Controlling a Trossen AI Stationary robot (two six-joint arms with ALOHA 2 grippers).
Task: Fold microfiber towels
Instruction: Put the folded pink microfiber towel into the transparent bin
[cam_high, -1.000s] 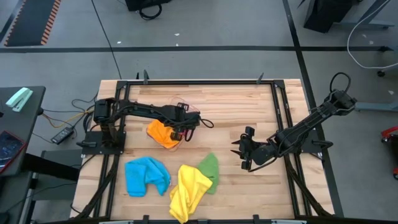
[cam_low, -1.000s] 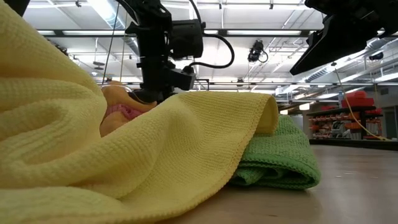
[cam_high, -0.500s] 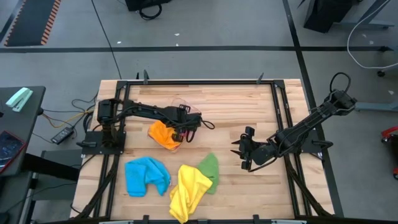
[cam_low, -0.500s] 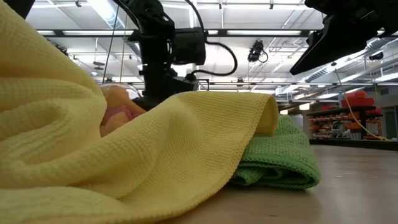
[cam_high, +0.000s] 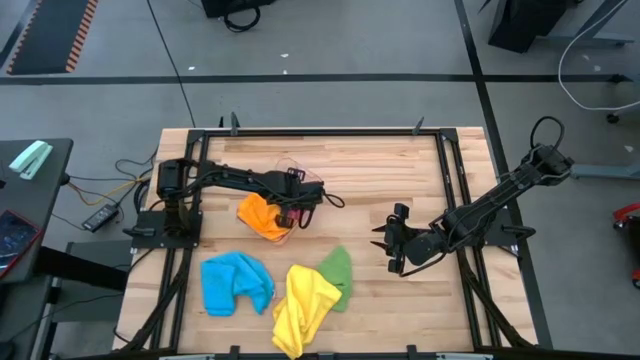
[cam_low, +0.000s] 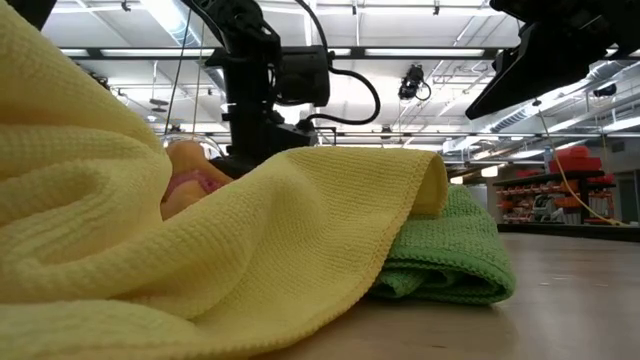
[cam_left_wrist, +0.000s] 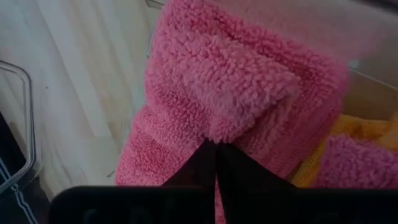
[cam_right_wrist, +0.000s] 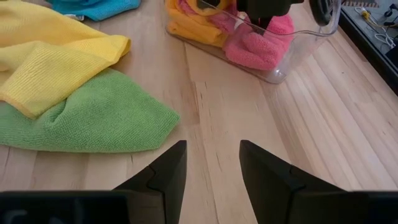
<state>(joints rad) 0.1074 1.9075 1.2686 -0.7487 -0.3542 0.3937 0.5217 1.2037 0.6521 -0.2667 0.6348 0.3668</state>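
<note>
We had our left gripper (cam_left_wrist: 214, 149) pinched shut on the pink towel (cam_left_wrist: 242, 81) inside the clear tub (cam_right_wrist: 298, 46); next, probably lifting it out. Our right gripper (cam_right_wrist: 213, 163) waited open nearby.

Pale wood planks with visible grain on the table (cam_high: 400, 170). Bright pink, fluffy towel (cam_right_wrist: 261, 43) and orange towel (cam_high: 262, 215) inside the clear tub (cam_right_wrist: 305, 38). Near the tub: sky-blue towel (cam_high: 235, 283), lemon-yellow towel (cam_high: 300, 305) with fine woven texture, leaf-green towel (cam_right_wrist: 93, 115) under it. Black fingers on the left gripper (cam_left_wrist: 214, 163) and the right gripper (cam_right_wrist: 212, 165).
</note>
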